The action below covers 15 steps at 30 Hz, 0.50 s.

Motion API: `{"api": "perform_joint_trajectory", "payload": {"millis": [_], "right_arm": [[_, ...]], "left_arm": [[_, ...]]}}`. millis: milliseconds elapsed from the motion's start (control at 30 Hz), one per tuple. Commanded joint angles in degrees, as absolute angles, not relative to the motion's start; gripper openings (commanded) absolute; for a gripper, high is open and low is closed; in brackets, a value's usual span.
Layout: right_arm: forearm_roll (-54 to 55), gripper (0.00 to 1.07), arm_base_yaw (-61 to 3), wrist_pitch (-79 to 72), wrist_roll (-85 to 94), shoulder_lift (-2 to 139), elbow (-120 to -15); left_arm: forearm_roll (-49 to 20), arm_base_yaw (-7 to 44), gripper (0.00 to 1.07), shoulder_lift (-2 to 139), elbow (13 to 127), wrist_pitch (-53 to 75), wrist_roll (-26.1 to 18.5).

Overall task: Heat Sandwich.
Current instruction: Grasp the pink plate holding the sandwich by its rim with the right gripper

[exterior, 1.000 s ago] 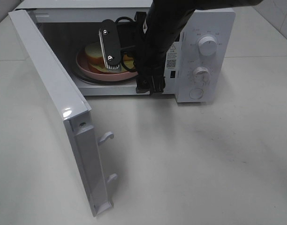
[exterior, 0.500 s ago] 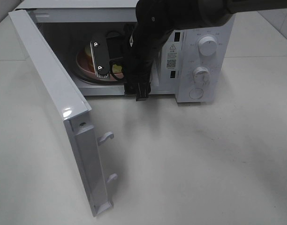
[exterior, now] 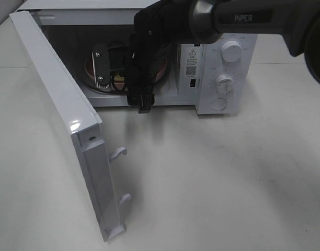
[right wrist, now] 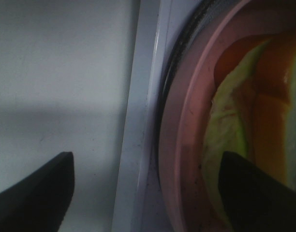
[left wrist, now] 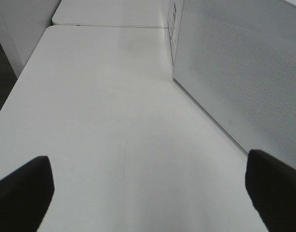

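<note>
Inside the open microwave (exterior: 223, 68), the sandwich (right wrist: 225, 140) lies on its pink plate (right wrist: 179, 159), deep in the cavity; the right wrist view shows its pale bread and yellowish-green filling close up. The right gripper (right wrist: 145, 162) is also in the cavity, released: its fingers stand wide apart, one over the white sill and the other over the sandwich, with the plate's rim between them and nothing clasped. In the high view the right arm hides most of the food, and only bits of pink show on either side of it. The left gripper (left wrist: 148, 162) hangs over the bare table (left wrist: 114, 96) beside the microwave's side wall, jaws spread and empty. The door (exterior: 55, 104) stands swung fully out. By my reading the loading step is done; what is left is to clear the arm from the cavity, shut the door and turn the dials (exterior: 232, 50) to start the heating
</note>
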<state>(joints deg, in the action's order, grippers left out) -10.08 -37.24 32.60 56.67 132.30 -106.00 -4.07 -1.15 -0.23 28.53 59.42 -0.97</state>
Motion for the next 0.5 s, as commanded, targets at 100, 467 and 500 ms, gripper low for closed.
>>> {"api": "perform_joint_trajectory", "payload": {"millis": [100, 467, 500], "right_arm": [[-9.74, 0.77, -37.3, 33.69, 55.92, 134.01, -107.54], [-8.48, 0.74, -35.92, 35.18, 54.14, 135.62, -107.54], [-8.48, 0.74, -35.92, 35.18, 54.14, 135.62, -107.54]], "left_arm": [[-4.01, -1.15, 1.01, -1.55, 28.42, 59.24, -0.74], [-4.01, -1.15, 1.01, -1.55, 28.42, 59.24, -0.74], [-4.01, -1.15, 1.01, -1.55, 28.42, 59.24, -0.74]]}}
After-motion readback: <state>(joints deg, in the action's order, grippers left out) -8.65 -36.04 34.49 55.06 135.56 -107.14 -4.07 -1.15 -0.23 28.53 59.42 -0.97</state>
